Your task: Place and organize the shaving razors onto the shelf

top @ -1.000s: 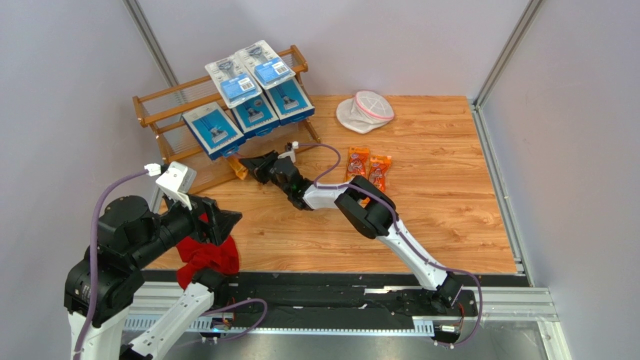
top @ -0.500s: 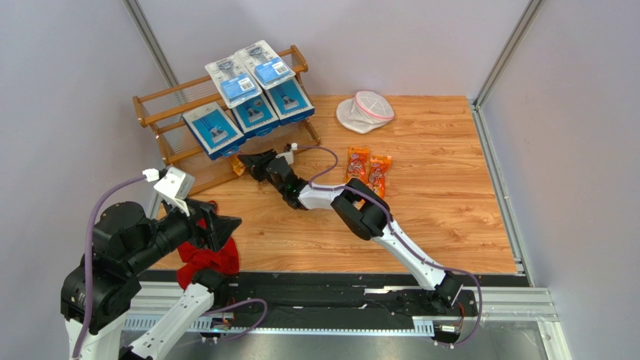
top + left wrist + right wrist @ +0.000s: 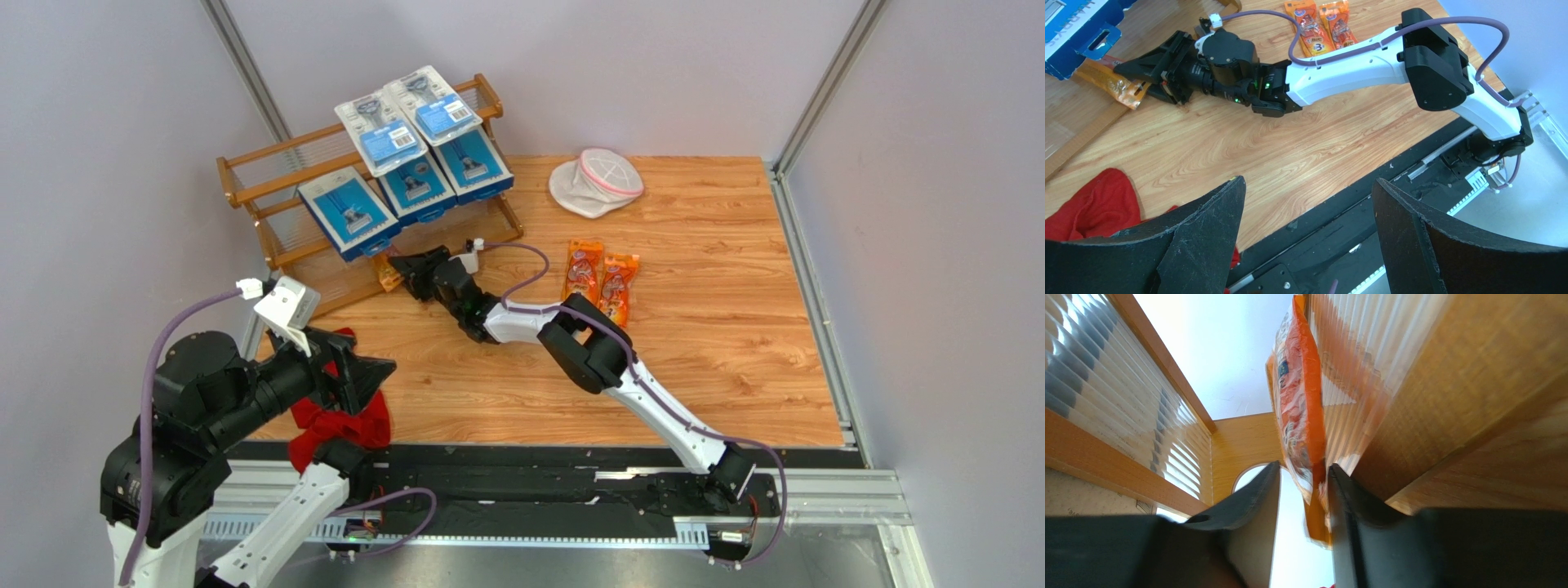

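**Inspector:** Jaws first. How do they stand?

**Assessor:** Right gripper [image 3: 1303, 478]: narrowly parted around the end of a small narrow orange bag [image 3: 1298, 398]. The bag lies against one finger and daylight shows beside the other, so I judge it loose, not pinched. Left gripper [image 3: 1309, 184]: gaping wide and holding nothing. It hovers at the near left above a crumpled red cloth [image 3: 1094, 208].

**Inspector:** Placement, largest item down.

**Assessor:** Light wooden table [image 3: 711, 331]. At its far left is a brown wooden three-tier slatted shelf [image 3: 228, 181]. On its middle tier, flat blue razor boxes [image 3: 417, 186] lie side by side on the sloping slats, faces up. Clear blister packs with blue labels [image 3: 383, 135] overlap their far edges. The slope, I judge, shows the faces to the front.

The right arm lies stretched low along the table to reach under that tier. There the bag leans tilted against the lower slats, at the shelf's near front. The left arm stands back, in my view to leave the shelf front free. A round white pouch with pink trim [image 3: 596, 181] sits to the right of the shelf, at the far edge.

**Inspector:** Counts?

**Assessor:** Boxes, three. Blister packs, two. Orange bags, three: one at the shelf and a loose pair of orange bags [image 3: 601, 276] side by side mid-table, beside the right arm. Cloth, one. Pouch, one. By my reckoning, the pair is not yet shelved.
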